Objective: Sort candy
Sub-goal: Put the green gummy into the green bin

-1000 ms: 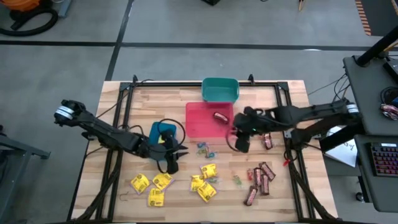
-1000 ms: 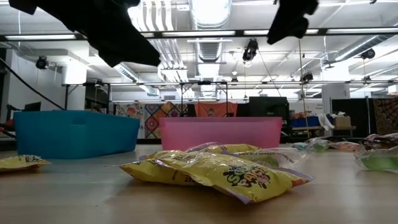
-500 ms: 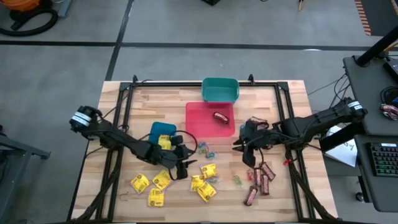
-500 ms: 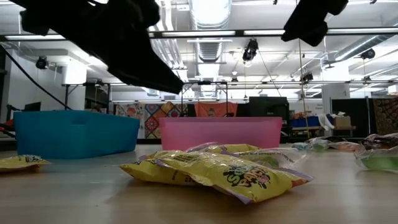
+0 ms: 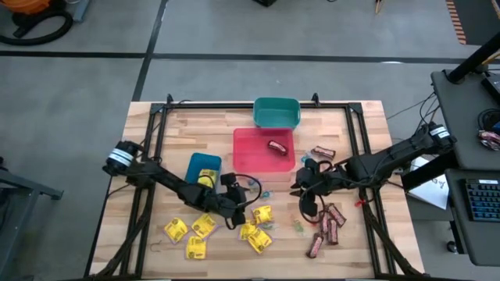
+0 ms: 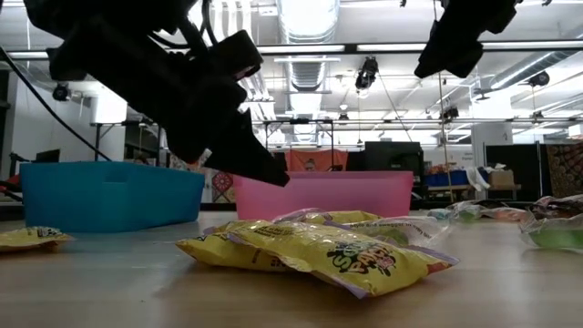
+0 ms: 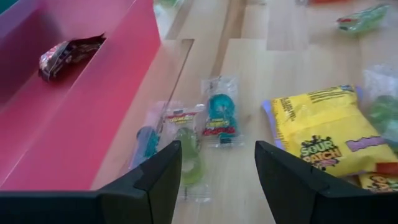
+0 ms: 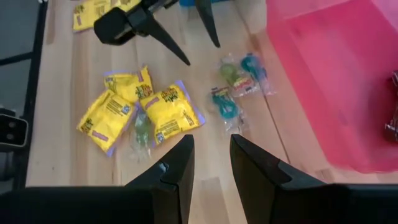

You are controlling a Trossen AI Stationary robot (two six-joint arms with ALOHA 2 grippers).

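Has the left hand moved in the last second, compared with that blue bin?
Yes. In the high view the left hand has moved off the blue bin toward the yellow packets, and its fingers now stand open.

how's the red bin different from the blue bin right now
The red bin holds a dark wrapped bar; the blue bin holds a yellow packet. The red bin is wider and sits mid-table; the blue bin lies beside the left arm. Both are open plastic bins.
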